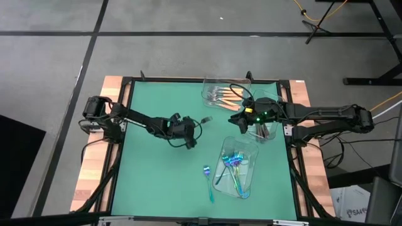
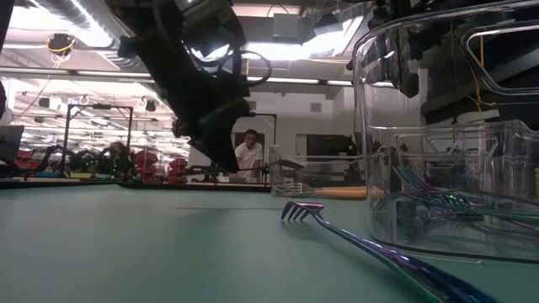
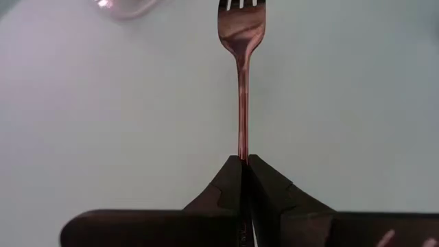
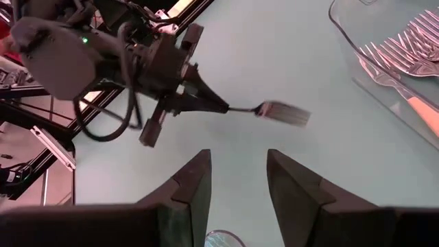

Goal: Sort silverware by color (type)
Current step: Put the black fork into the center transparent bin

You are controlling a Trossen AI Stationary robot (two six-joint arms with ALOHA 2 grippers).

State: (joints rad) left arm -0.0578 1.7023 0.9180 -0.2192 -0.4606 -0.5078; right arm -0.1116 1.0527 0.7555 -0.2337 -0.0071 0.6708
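An iridescent blue-teal fork (image 2: 370,244) is seen nearest the low camera, lying flat on the green desk (image 1: 157,182), just beside the clear tray (image 1: 248,188) at about five o'clock of the desk centre. More blue-teal forks (image 1: 235,164) are held inside that tray. A second clear tray (image 1: 217,85), at about one o'clock near the far edge, is filled with orange-handled forks (image 1: 227,97) with silver heads. A third clear container (image 1: 267,133) is placed at about three o'clock, under the right arm.

The left gripper (image 1: 190,127) is positioned near the desk centre, slightly toward nine o'clock, and is closed tightly on the handle end of a dark fork (image 3: 241,41). This fork is held out level above the desk, its tines pointing toward three o'clock.

The right gripper (image 4: 238,180) is held at about two o'clock, over the third container, with its fingers (image 4: 192,182) parted and nothing gripped between them.

A person (image 2: 248,153) is seen in the room beyond the desk.
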